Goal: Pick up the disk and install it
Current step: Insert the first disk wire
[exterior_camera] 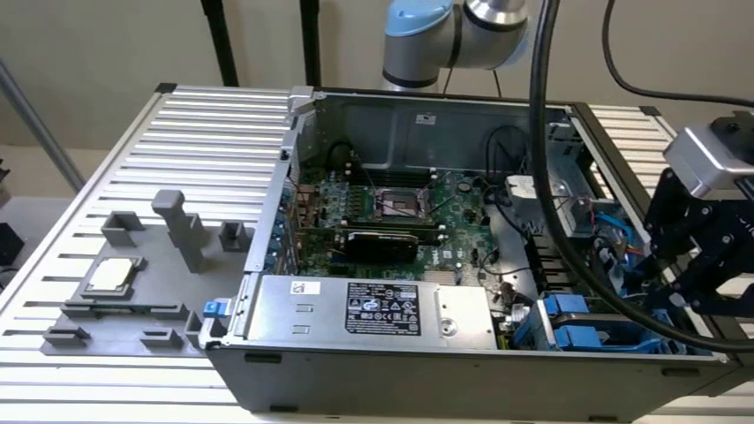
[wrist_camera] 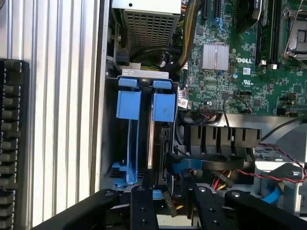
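Hovering over the case (exterior_camera: 471, 371) drive bay (wrist_camera: 144, 74), claw (wrist_camera: 167, 184) is nearest the slotted-in disk (wrist_camera: 160, 139); the claw is open.

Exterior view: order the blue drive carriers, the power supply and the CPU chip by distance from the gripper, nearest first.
1. blue drive carriers, beside the gripper.
2. power supply, along the case's near wall.
3. CPU chip, outside the case, exterior view's left.

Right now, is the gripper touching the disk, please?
Cannot tell: in the wrist view the gripper overlaps one end of the disk, showing neither contact nor gap.
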`<state>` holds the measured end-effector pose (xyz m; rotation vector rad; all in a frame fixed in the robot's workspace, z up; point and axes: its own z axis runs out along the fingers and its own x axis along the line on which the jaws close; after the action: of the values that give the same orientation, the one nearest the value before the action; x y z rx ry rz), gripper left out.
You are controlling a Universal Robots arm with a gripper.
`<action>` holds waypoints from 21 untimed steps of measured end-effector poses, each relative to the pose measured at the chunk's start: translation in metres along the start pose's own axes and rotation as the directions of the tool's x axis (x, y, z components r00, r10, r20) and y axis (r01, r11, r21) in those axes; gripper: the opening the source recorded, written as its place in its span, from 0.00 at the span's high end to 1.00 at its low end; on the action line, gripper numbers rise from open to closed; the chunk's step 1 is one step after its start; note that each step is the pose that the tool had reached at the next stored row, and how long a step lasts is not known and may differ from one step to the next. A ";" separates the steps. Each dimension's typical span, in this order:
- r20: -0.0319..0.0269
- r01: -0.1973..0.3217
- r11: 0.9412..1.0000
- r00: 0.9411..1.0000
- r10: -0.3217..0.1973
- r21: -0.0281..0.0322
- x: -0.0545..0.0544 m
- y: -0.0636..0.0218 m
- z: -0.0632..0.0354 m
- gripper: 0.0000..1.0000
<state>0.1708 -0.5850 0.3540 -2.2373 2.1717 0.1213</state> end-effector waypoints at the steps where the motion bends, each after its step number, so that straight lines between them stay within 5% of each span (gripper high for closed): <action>1: 0.000 0.001 1.000 1.000 -0.001 0.000 0.000 -0.0004 0.0004 0.00; 10: -0.001 0.027 1.000 1.000 -0.027 -0.002 0.001 -0.0047 0.0042 0.00; 11: -0.001 0.030 1.000 1.000 -0.030 -0.002 0.001 -0.0049 0.0042 1.00; 21: -0.002 0.049 0.999 0.999 -0.049 -0.004 0.000 -0.0053 0.0042 1.00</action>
<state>0.1759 -0.5850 0.3495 -2.2908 2.1178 0.1223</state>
